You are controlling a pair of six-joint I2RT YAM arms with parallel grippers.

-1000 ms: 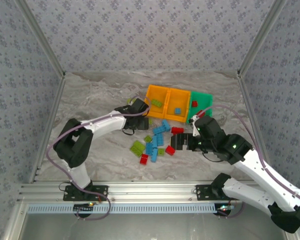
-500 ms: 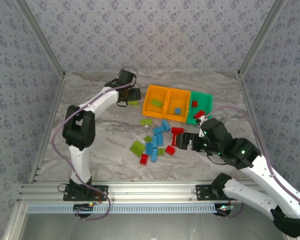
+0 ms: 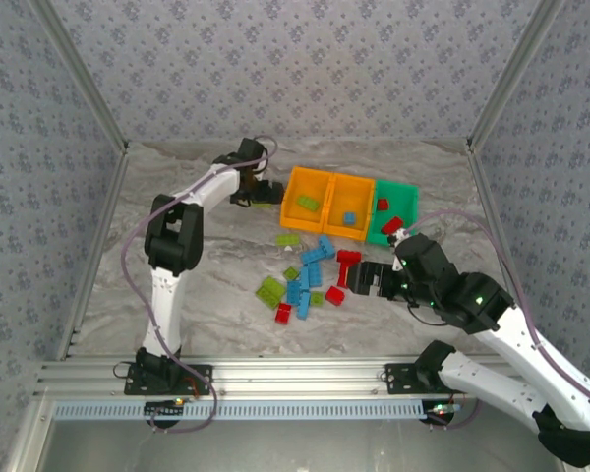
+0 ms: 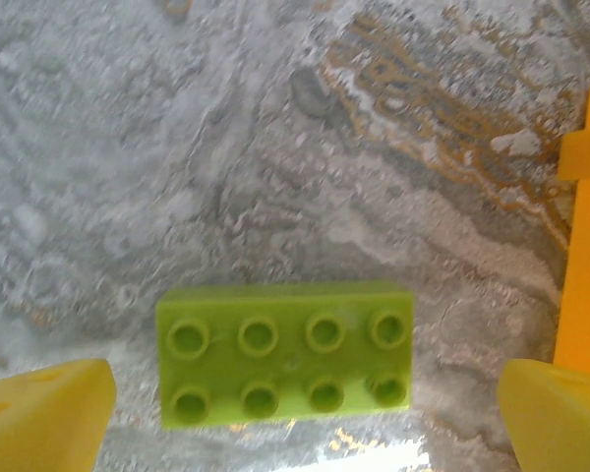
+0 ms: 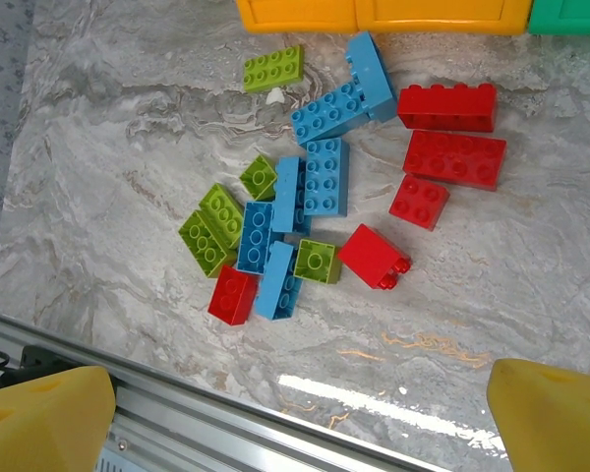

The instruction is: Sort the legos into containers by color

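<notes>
Left wrist: left gripper (image 3: pixel 259 192) spread over lime 2x4 brick (image 4: pixel 285 354) beside orange bin (image 4: pixel 582 285), pre-grasp; right gripper (image 3: pixel 358 279) also apart.

left arm extended forward, left end effector (image 3: pixel 260 193) splayed, right arm bent, right end effector (image 3: pixel 362 279) splayed

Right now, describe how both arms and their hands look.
Both the left arm and the right arm have white tubular links and black joints, with a lavender cable looped alongside. The left hand and right hand are black, with yellow fingertips.
</notes>
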